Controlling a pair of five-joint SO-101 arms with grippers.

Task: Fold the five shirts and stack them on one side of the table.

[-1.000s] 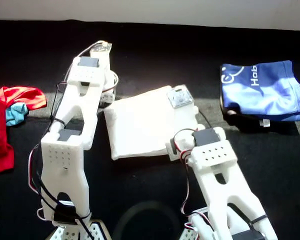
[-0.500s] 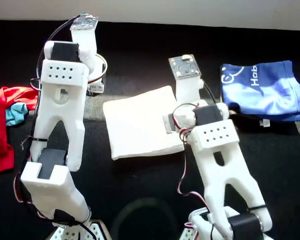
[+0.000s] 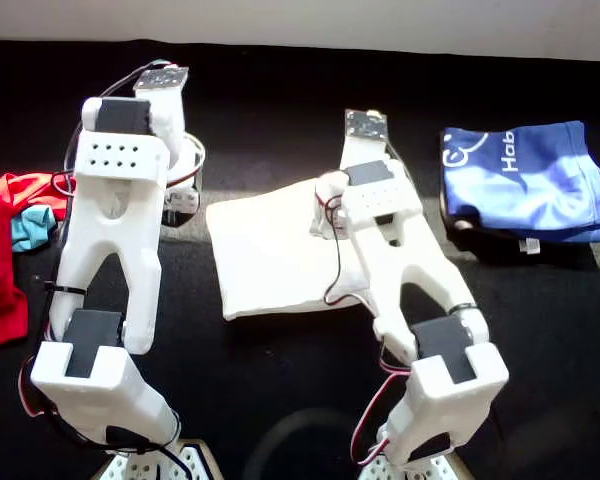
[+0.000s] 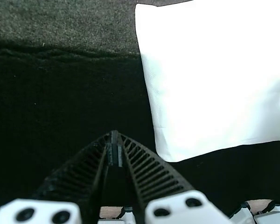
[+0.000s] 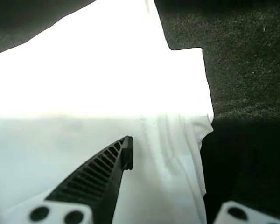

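Observation:
A white shirt lies folded into a rough square at the table's middle. My left gripper is shut on nothing and hangs over the dark table just beside the white shirt. My right gripper is open above the white shirt, near its rumpled side edge, with nothing between its fingers. A folded blue shirt tops a small stack at the table's right. At the left edge, a red shirt and a teal one lie crumpled.
The left arm stands tall between the red shirt and the white one. The right arm covers the white shirt's right part. A dark garment shows under the blue shirt. The table is black.
The left arm has lifted up from the white shirt. The left gripper drew back off its left edge; the right arm swung over its right part. The shirt stays folded.

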